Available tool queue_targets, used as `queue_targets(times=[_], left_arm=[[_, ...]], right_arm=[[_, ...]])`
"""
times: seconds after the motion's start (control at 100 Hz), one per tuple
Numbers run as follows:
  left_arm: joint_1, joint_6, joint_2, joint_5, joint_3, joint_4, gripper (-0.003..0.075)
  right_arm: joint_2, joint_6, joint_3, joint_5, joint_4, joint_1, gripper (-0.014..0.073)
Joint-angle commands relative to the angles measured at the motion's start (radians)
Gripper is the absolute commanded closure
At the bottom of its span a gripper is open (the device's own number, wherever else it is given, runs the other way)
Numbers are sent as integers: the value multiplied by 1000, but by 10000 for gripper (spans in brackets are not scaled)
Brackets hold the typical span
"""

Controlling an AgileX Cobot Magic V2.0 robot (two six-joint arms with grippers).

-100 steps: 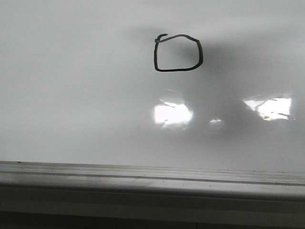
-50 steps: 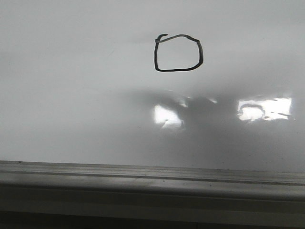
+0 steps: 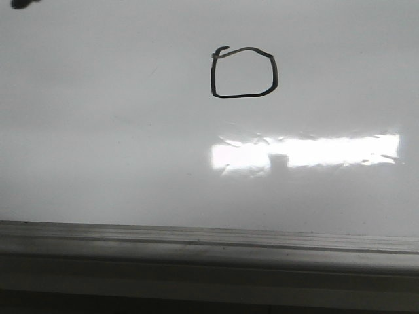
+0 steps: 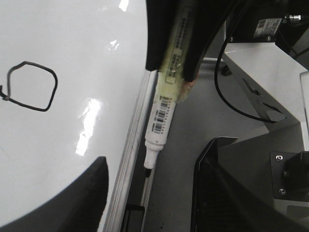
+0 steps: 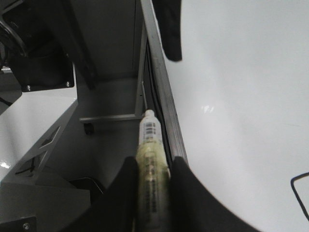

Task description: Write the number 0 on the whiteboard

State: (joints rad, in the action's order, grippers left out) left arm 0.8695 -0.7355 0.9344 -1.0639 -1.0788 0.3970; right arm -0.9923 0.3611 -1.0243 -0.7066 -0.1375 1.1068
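number 0 [image 3: 243, 73] is drawn on the whiteboard [image 3: 98, 131], away from its grey-framed edge | left claw [image 4: 171, 72] is open and empty | right claw [image 5: 152, 181] is clamped on a marker [image 5: 149, 145] beside the edge

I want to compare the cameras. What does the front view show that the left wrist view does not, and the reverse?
Only the front view shows the whole near frame of the whiteboard. Only the left wrist view shows the marker in the right pincer, its tip beyond the board's edge, and the machine parts beside the board. Both show the drawn 0 and the glossy white board with a grey frame strip.
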Motion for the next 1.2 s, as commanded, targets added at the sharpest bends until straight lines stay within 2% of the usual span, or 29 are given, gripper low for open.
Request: queue_targets(times=[0.0,0.25,0.71,0.8,1.19], left_arm=[[11,-11,21,34,-36,38,332],[11,-11,54,49,-36,33,332],[11,-11,91,113,-36,6,337],[11,-11,100,119,-36,6,382],[11,-11,104,189,-36,4,678]], right_arm=[[9,23,-34,103,-22,3,644],[9,85,-34,182,-117,18,644],[9,86,-34,199,-117,22,644],[9,86,-34,199,-117,22,644],[2,86,-34,189,-117,22,644]])
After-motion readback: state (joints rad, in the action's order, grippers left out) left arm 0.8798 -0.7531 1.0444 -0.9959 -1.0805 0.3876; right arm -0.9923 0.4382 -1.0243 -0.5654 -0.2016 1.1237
